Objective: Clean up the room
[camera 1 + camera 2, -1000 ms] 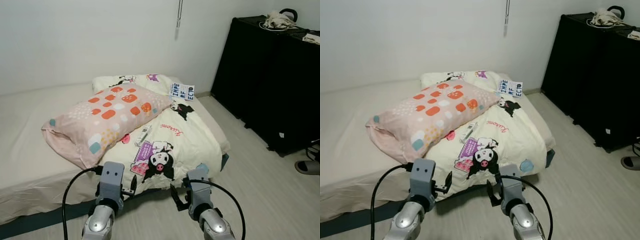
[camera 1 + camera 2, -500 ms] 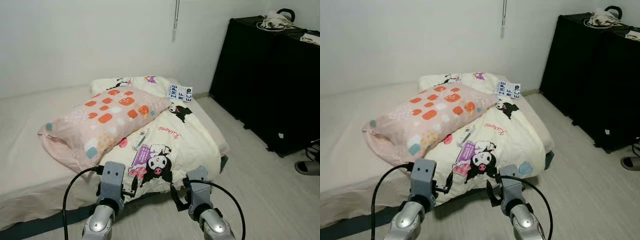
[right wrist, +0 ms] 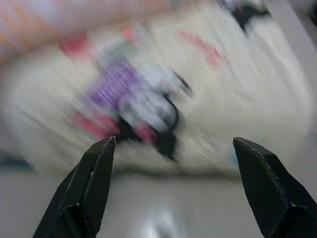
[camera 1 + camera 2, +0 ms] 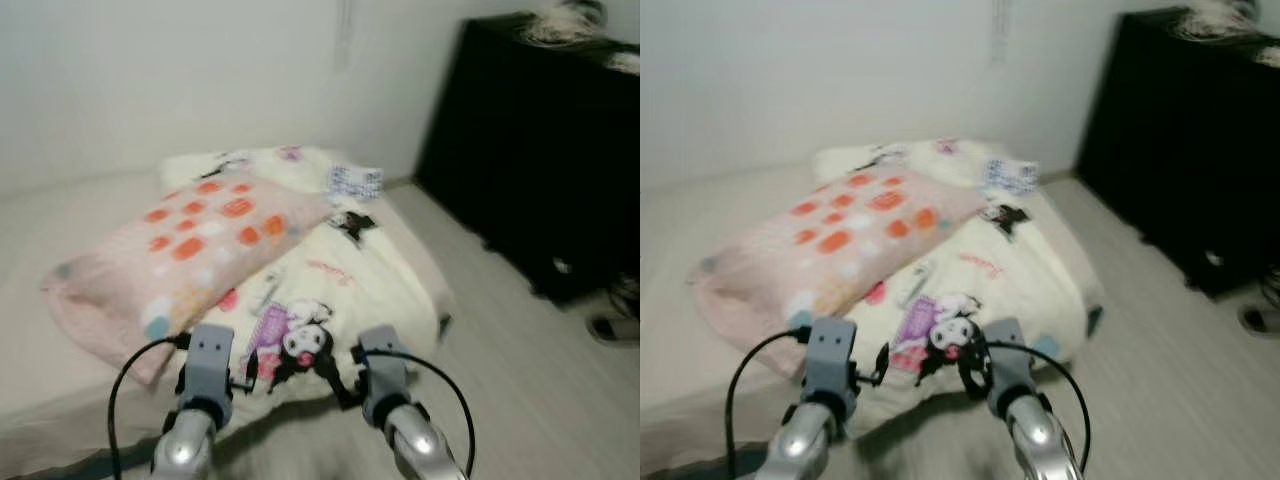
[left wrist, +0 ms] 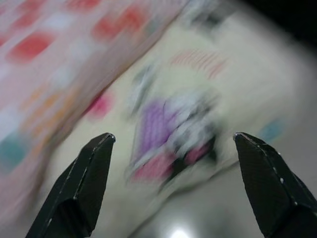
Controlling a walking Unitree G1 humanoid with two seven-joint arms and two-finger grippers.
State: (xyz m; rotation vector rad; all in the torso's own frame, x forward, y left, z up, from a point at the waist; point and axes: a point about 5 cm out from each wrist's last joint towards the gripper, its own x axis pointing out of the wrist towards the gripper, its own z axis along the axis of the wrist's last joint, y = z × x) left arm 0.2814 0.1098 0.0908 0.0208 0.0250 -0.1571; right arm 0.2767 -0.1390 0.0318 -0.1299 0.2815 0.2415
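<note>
bedroom, views blurred. low mattress (image 4: 40,350) on pale floor (image 4: 520,380). on it: cream cartoon-print blanket (image 4: 340,290), rumpled, spilling over the near edge; pink pillow (image 4: 180,245) w/ orange + white blotches, lying across blanket's left part; small white slim item (image 4: 268,290) just beside pillow, too blurred to id; blue-white printed card (image 4: 355,182) at far end. black cabinet (image 4: 530,150) at right wall. left gripper (image 5: 171,144) & right gripper (image 3: 171,144): both raised before blanket's near edge, fingers spread wide, holding nothing.
</note>
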